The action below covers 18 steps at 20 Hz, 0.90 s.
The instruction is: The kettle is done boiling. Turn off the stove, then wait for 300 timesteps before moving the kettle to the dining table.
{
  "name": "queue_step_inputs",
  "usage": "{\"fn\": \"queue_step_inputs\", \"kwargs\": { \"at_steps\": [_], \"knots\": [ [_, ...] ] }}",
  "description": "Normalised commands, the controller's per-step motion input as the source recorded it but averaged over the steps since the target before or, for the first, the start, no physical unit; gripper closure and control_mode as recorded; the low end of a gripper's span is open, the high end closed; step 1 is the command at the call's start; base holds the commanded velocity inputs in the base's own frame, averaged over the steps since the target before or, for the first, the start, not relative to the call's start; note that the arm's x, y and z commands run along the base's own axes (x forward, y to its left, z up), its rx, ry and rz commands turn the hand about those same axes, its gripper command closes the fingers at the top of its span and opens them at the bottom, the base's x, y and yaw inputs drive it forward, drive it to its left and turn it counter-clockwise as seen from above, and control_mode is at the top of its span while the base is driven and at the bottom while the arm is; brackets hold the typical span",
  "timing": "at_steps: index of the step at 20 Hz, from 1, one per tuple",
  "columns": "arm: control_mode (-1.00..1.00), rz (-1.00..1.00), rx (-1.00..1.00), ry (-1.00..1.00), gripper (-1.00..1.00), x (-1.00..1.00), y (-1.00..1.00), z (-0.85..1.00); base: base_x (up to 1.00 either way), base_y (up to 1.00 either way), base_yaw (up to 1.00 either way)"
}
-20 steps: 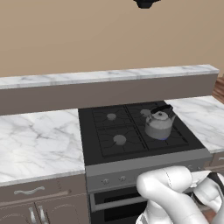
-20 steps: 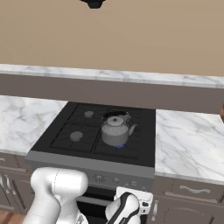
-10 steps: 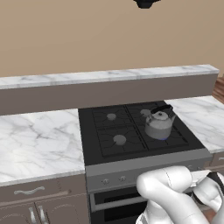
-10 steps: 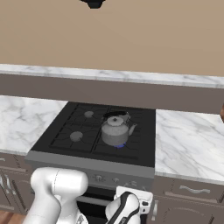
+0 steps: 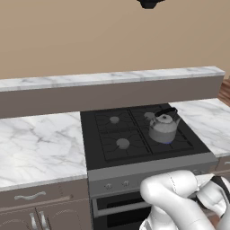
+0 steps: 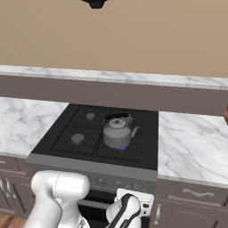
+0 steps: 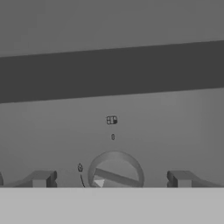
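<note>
Right now our fingers (image 7: 43,178) stand released, spread either side of a round stove knob (image 7: 115,170) on the grey front panel (image 7: 131,127). Step in hand: turning off the stove (image 5: 139,134). Next we close on the knob and twist. Kettle (image 5: 163,127) sits on the near right burner, blue flame beneath.

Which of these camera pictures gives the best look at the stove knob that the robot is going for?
The hand view: the knob sits close up, centred between the open gripper's fingertips. In both base views the stove's knobs are tiny dots on the front panel, partly hidden behind the arm.
</note>
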Motion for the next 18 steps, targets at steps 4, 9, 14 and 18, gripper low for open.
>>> {"fn": "queue_step_inputs", "kwargs": {
  "at_steps": [4, 9, 14, 18],
  "knots": [
    [-1.00, 0.00, -0.01, 0.01, -1.00, 0.11, 0.01, 0.00, 0.00, 0.00, 0.00],
    [-1.00, 0.00, -0.01, 0.00, -1.00, 0.12, 0.01, 0.00, 0.00, 0.00, 0.00],
    [-1.00, 0.00, -0.02, 0.01, -1.00, 0.06, 0.07, 0.00, 0.00, 0.00, 0.00],
    [-1.00, 0.00, -0.02, 0.00, 1.00, 0.01, 0.17, 0.00, 0.00, 0.00, 0.00]
  ]
}}
